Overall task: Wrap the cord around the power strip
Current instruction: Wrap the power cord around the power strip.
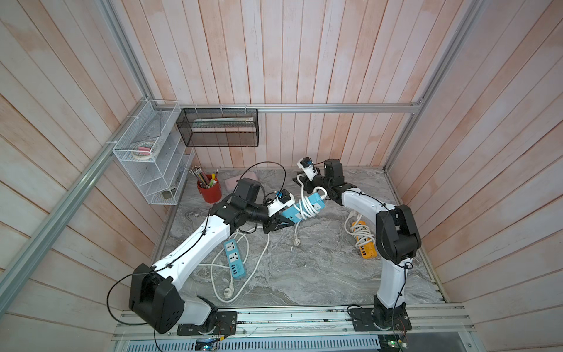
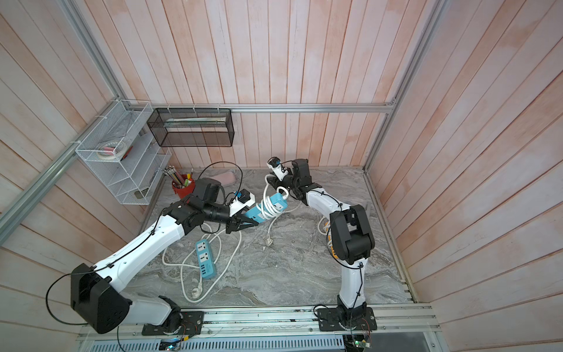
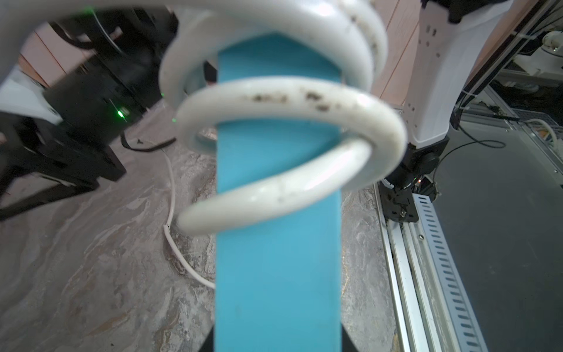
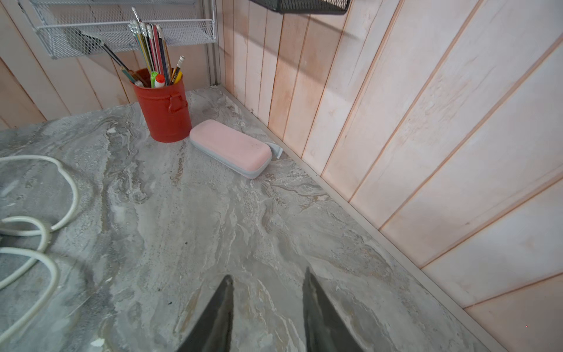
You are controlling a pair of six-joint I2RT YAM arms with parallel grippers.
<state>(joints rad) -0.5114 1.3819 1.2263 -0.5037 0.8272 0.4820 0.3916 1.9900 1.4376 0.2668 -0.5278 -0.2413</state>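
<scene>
Well, the loose tail is on the near side and the free gripper is on the far side.

Nearest me, the plug (image 1: pixel 296 242) lies on the marble table (image 1: pixel 304 274), well out from the red pencil cup (image 1: pixel 209 190). From the plug the white cord (image 1: pixel 304 207) climbs to the blue power strip (image 1: pixel 315 201) and is coiled several turns round its middle. The left gripper (image 1: pixel 285 222) is clamped on the strip's cup-side end and holds it off the table. The strip's long axis runs away from the cup and rises toward the right arm. Beside the strip, on its far side, the right gripper (image 4: pixel 268 275) hangs with its fingers spread and nothing between them, aimed back at the cup. I reckon the right arm is the one to take the tail. It points the wrong way for that, so it would first have to come over the strip to the side where the plug lies.
</scene>
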